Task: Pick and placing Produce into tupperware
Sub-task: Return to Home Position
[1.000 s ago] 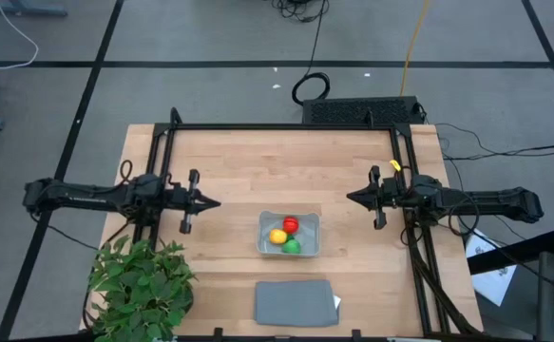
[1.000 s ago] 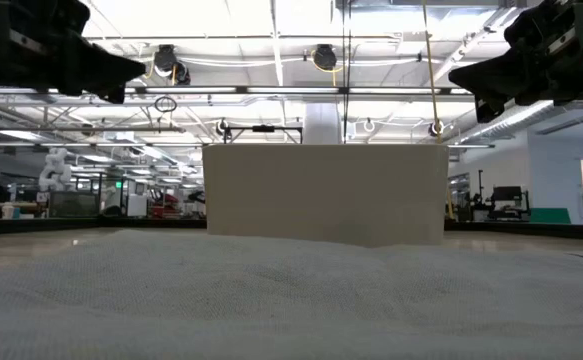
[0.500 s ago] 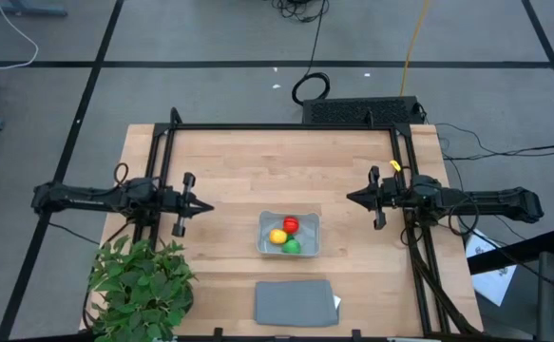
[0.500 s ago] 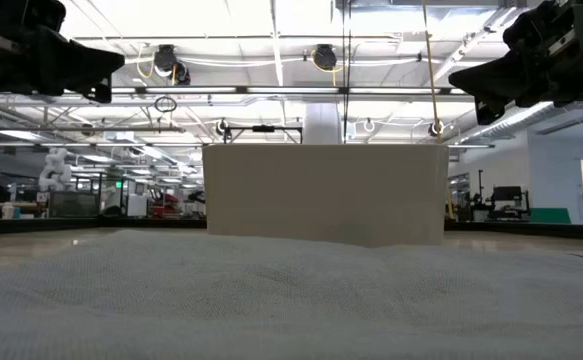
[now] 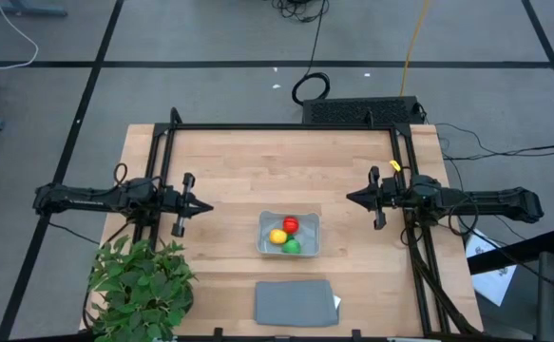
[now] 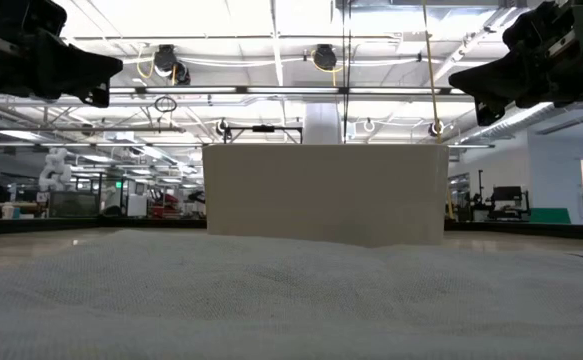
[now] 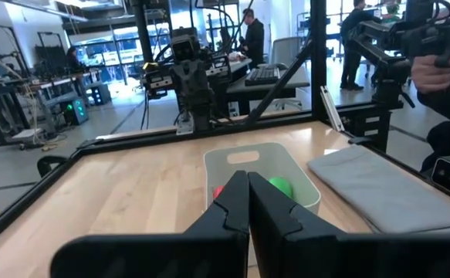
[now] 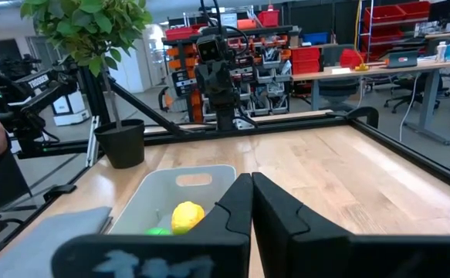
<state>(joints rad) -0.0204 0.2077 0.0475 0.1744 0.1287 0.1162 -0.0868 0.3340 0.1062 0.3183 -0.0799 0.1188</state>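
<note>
The translucent grey-blue tupperware (image 5: 290, 234) sits on the table's middle, toward the near side. Inside it lie the round red piece (image 5: 291, 224), the yellow piece (image 5: 277, 237) and the round green piece (image 5: 292, 246). My left gripper (image 5: 204, 205) hovers shut above the table, left of the tray, pointing toward it. My right gripper (image 5: 353, 198) hovers shut to the tray's right, pointing left. In the left wrist view the tupperware (image 7: 244, 161) shows the green piece (image 7: 280, 186) beyond the shut fingers. In the right wrist view the tupperware (image 8: 180, 188) holds the yellow piece (image 8: 186, 215).
A folded grey cloth (image 5: 296, 302) lies near the table's near edge, below the tray. A leafy green plant (image 5: 142, 282) stands at the near left corner. A black frame (image 5: 286, 126) runs along the far and side edges. A person's hand (image 7: 433, 69) shows beyond the table.
My left gripper has drawn back toward the table's left edge, away from the tupperware, staying shut. The right arm and the produce in the tray have kept still.
</note>
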